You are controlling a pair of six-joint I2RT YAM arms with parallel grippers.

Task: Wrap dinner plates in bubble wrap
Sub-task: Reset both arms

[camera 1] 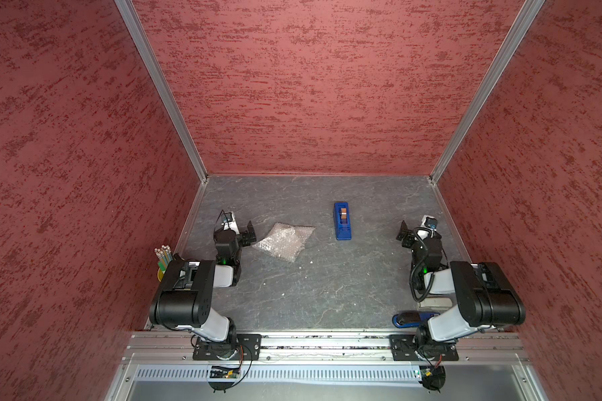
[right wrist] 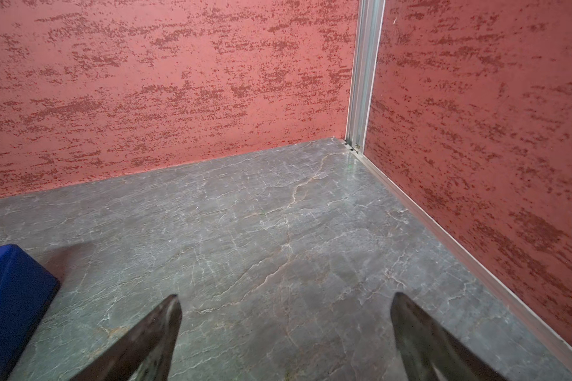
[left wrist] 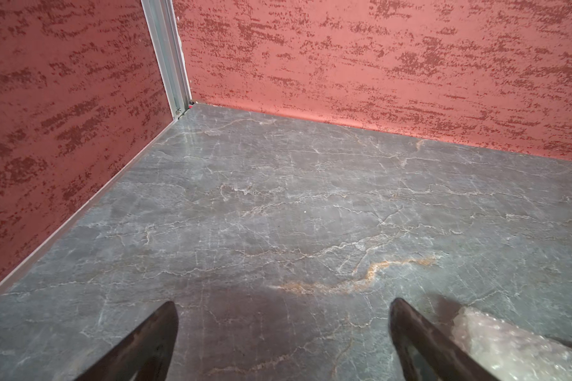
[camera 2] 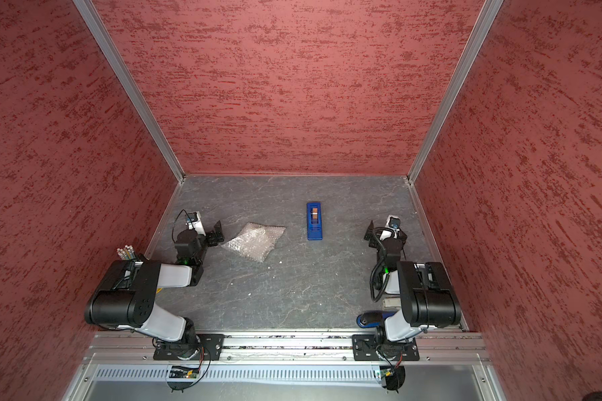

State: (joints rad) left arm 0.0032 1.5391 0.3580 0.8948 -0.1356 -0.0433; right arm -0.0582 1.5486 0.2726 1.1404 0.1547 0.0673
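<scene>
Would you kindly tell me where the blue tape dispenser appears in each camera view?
Both top views: blue tape dispenser mid-table, right of the bubble wrap.
Left wrist: not in it.
Right wrist: its blue corner, cut off at the picture's edge.
Shared landmark: the red back wall.

The bubble wrap [camera 1: 284, 241] is bunched and cloudy; what lies inside I cannot tell. My left arm [camera 1: 185, 295] covers most of the yellow pencil cup [camera 1: 160, 275], my right arm [camera 1: 483, 298] much of a blue-and-black tool [camera 1: 409, 317] at near right. The right wrist view's edge cuts off the tape dispenser [right wrist: 10, 297].
</scene>
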